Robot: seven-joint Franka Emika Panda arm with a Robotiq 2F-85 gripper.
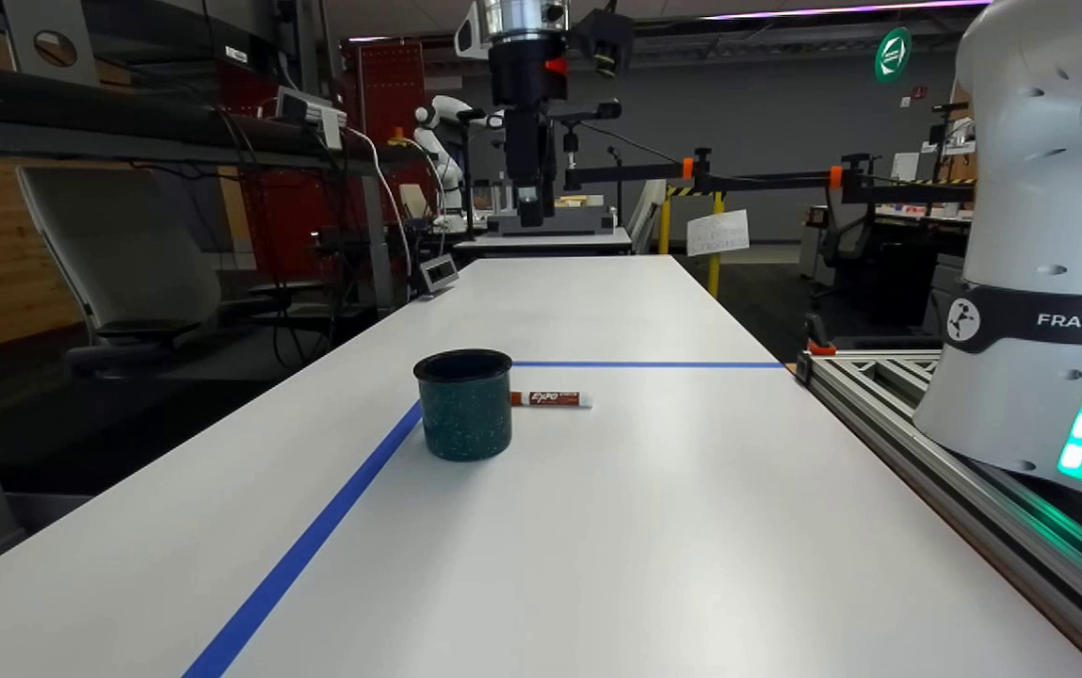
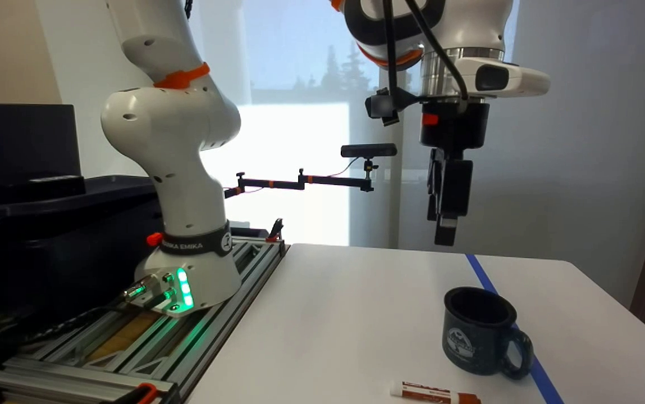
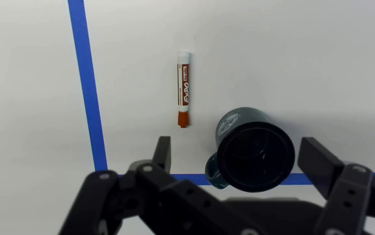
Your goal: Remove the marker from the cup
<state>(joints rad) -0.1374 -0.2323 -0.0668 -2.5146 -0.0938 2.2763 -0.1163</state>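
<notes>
Red-labelled marker [image 3: 183, 86] left of the cup [image 3: 253, 150] (wrist view): removal appears complete; widely parted, empty fingers [image 3: 319, 164] should rise, touching neither.

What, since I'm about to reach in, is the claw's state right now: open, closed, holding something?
Claw: open, holding nothing; marker and cup are on the table.
</notes>
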